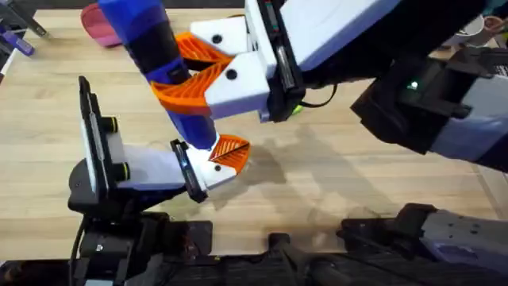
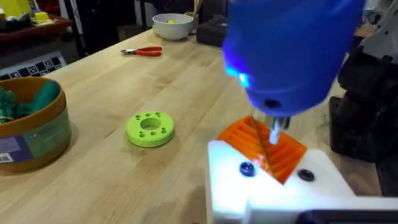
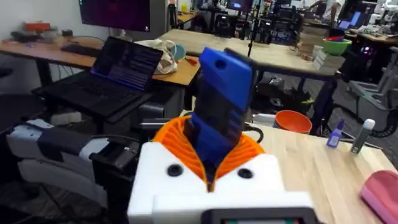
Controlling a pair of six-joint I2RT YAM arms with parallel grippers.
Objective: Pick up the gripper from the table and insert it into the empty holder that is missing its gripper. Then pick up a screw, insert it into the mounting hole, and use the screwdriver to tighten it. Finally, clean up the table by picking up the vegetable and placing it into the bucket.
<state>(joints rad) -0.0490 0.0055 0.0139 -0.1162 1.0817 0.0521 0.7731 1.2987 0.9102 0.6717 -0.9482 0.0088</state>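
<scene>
The right gripper (image 1: 202, 67) is clamped on the blue screwdriver (image 1: 151, 40), its 2 orange pads pressing the body. The metal tip (image 2: 274, 132) meets the orange gripper (image 2: 264, 146) on the white holder (image 2: 273, 186) just below it. The left gripper (image 1: 218, 163) is shut. The light wooden table (image 1: 341, 183) carries, away from the holder, a green ring (image 2: 150, 128), the bucket (image 2: 31, 124), red pliers (image 2: 143, 51) and a white bowl (image 2: 172, 25). Beyond the right gripper the room holds a laptop (image 3: 121, 68) on a desk.

Screwdriver (image 2: 292, 53) top cut off
</scene>
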